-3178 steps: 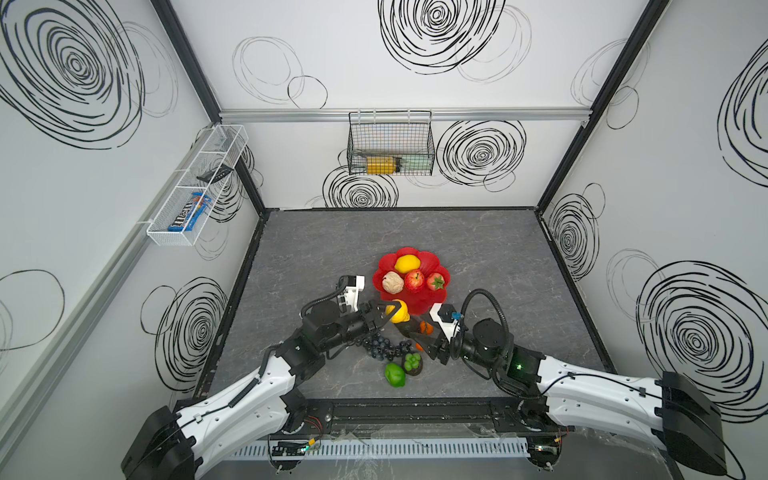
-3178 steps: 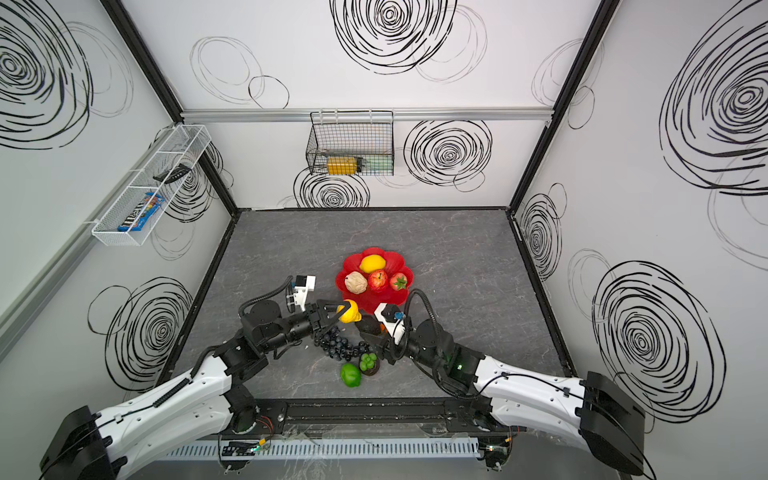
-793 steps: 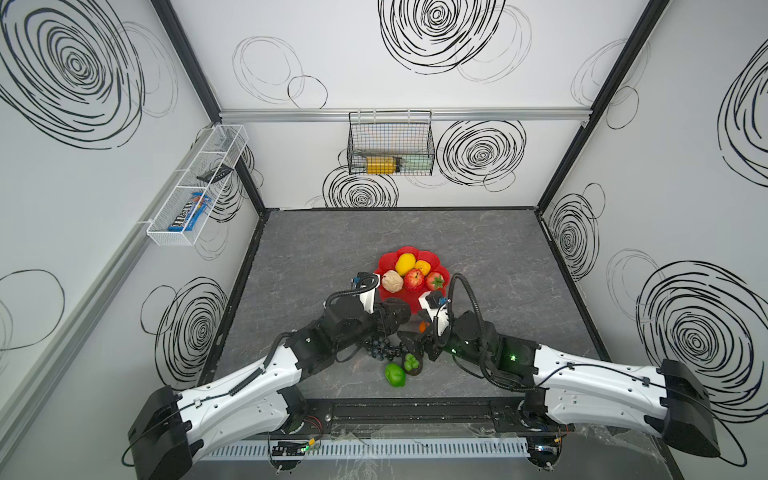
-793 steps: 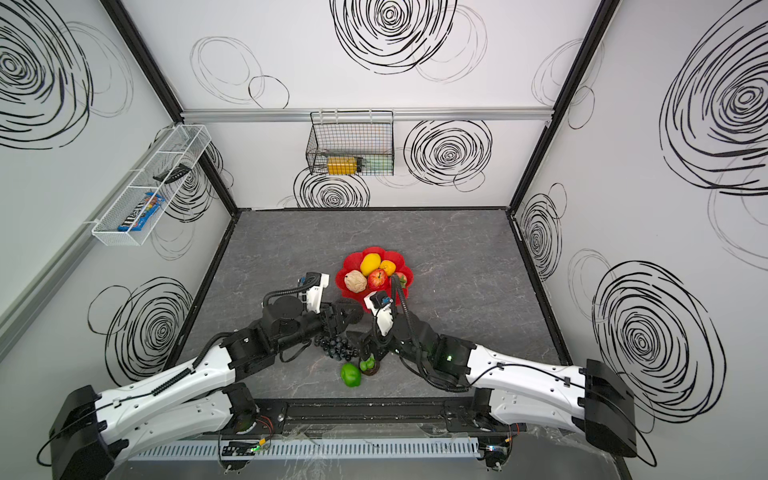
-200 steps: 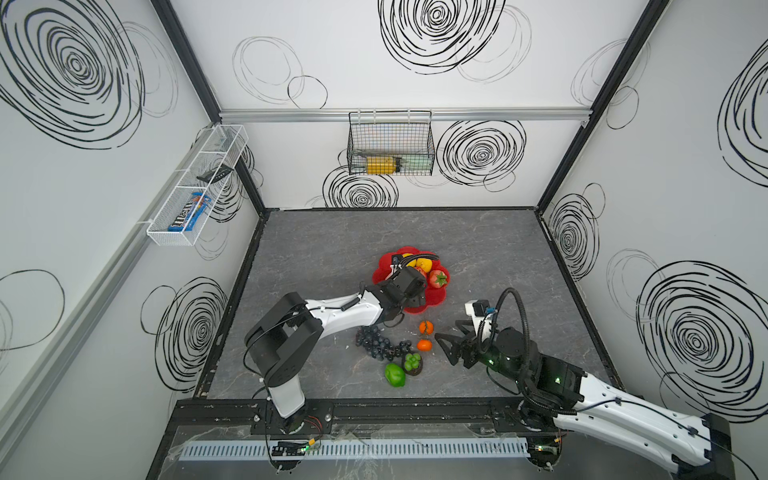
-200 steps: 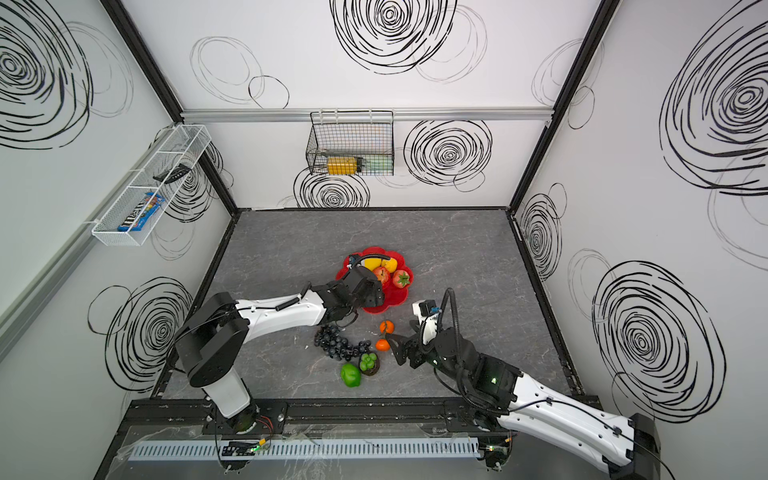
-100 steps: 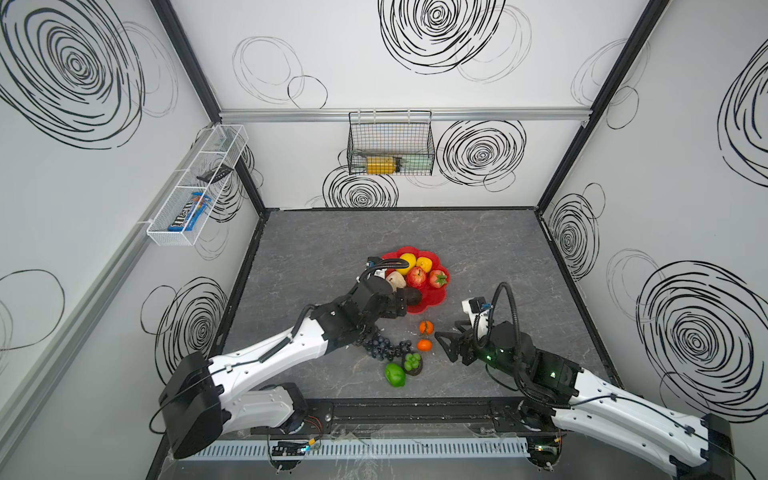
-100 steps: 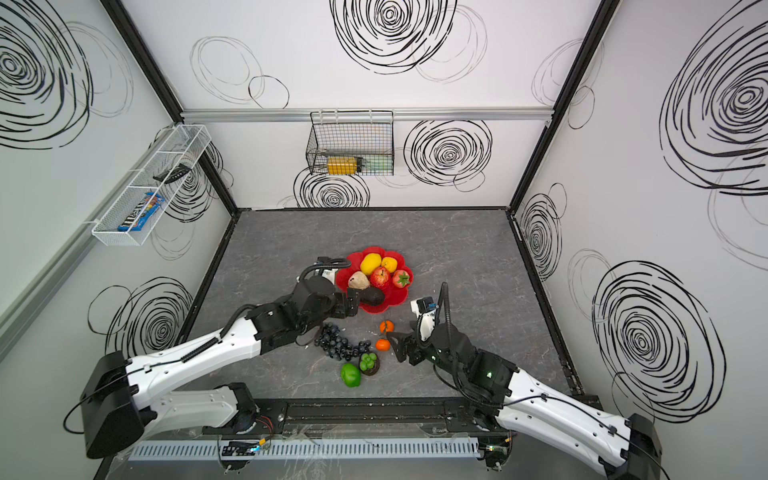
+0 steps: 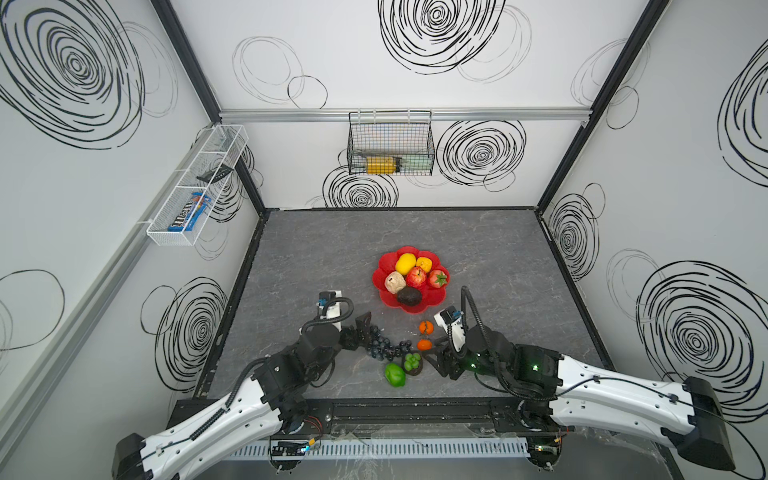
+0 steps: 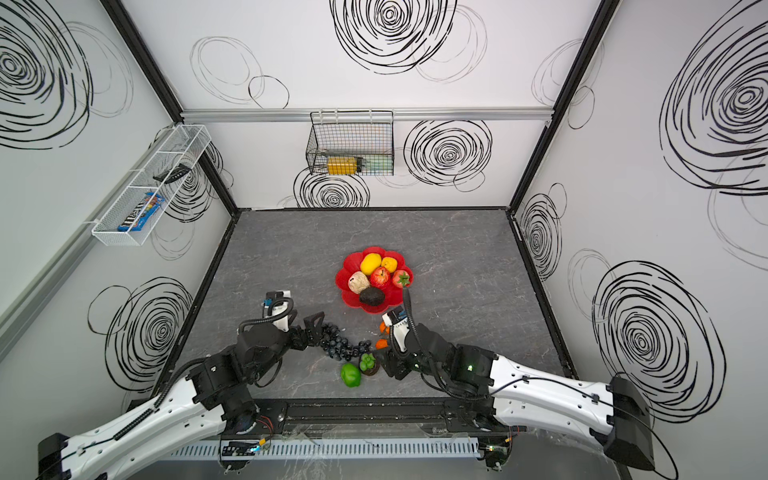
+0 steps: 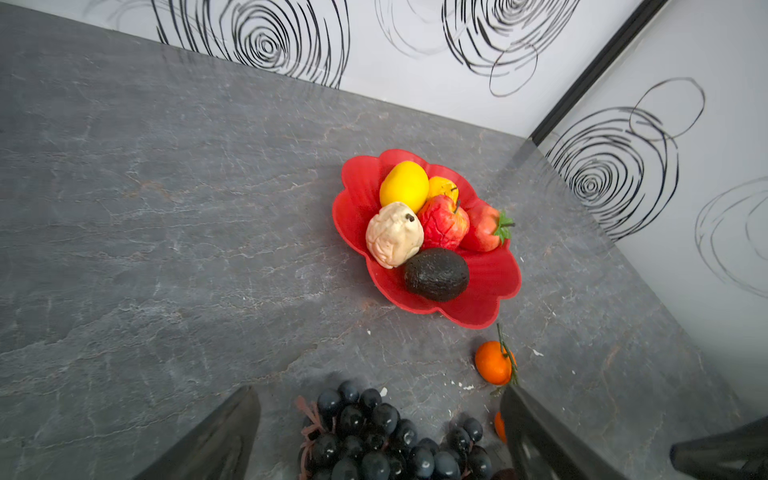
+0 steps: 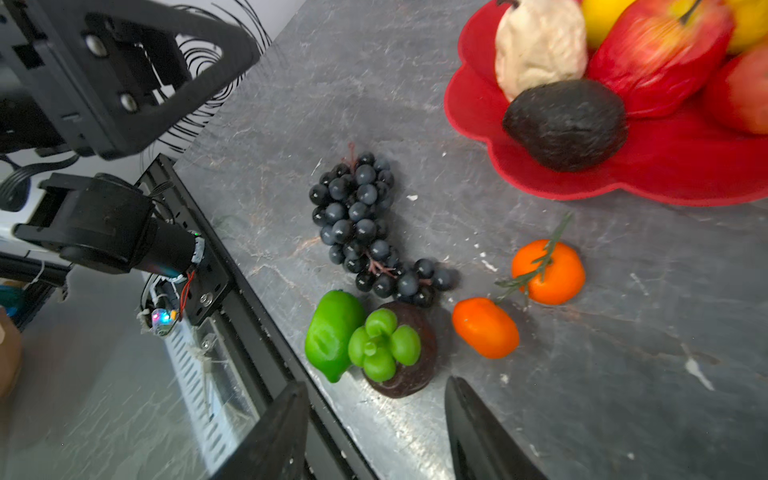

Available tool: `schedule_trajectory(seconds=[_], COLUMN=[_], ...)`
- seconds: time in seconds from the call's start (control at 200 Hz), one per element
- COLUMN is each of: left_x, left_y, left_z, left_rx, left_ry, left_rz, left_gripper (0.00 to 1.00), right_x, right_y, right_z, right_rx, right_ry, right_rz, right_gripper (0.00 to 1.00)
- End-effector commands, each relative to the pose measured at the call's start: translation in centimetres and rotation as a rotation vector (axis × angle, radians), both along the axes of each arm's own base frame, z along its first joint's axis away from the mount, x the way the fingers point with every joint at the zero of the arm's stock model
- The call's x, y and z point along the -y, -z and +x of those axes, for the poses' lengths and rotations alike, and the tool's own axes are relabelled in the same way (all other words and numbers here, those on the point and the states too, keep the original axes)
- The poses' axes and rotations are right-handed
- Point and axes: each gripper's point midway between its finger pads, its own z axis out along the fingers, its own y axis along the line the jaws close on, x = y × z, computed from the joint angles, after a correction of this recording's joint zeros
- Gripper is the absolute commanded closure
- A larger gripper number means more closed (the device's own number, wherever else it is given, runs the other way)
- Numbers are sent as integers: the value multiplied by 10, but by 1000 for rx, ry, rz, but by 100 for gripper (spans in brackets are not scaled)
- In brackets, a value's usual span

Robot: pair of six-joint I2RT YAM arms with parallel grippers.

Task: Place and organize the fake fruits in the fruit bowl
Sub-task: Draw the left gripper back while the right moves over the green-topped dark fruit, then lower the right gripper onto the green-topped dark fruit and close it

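The red fruit bowl (image 9: 432, 298) (image 11: 486, 286) holds a lemon (image 9: 405, 263), a cream lumpy fruit (image 9: 395, 282), an apple (image 9: 417, 277), a strawberry (image 9: 437, 278) and a black avocado (image 9: 409, 296). In front of it on the table lie a grape bunch (image 9: 384, 345) (image 11: 374, 440), two oranges (image 9: 425, 327) (image 12: 485, 327), a green fruit (image 9: 395, 375) and a dark fruit with a green top (image 9: 412, 362) (image 12: 399, 353). My left gripper (image 9: 359, 332) (image 11: 377, 392) is open, jaws either side of the bunch's stem end. My right gripper (image 9: 436, 355) (image 12: 374, 388) is open just to the right of the dark fruit, holding nothing.
A black wire basket (image 9: 390, 143) with a yellow-labelled bottle hangs on the back wall. A white wire basket (image 9: 195, 187) with a blue candy packet hangs on the left wall. The table's front rail (image 12: 249, 316) runs close beside the green fruit.
My left gripper has drawn back from the bowl, leaving the avocado in it, and now stands over the grapes. My right gripper has moved left toward the dark fruit, jaws narrowing.
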Motion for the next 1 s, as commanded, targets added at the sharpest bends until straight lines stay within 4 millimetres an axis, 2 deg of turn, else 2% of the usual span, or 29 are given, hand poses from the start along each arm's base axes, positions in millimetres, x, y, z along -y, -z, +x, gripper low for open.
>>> schedule_trajectory(seconds=[0.0,0.165,0.34,0.485,0.645,0.991], left_x=[-15,-15,-4,-4,-10,-10], left_y=[-13,-11,-8,-9,-11,-10], left_z=[6,4,0,-2,-3,-3], left_rx=[110,174,224,240,256,254], left_ry=[-70,-43,35,47,23,23], left_rz=[-25,-25,-8,-26,-48,-52], left_gripper=[4,3,2,1,2,4], right_x=[-10,-28,-37,-38,-36,-34], right_y=[-3,9,22,30,36,53], right_z=[-8,-23,-22,-13,-5,5], right_rx=[5,-3,-27,-35,-64,-144], right_ry=[-18,-63,-53,-11,30,70], right_rz=[-39,-130,-206,-248,-286,-385], right_gripper=[48,52,58,63,66,72])
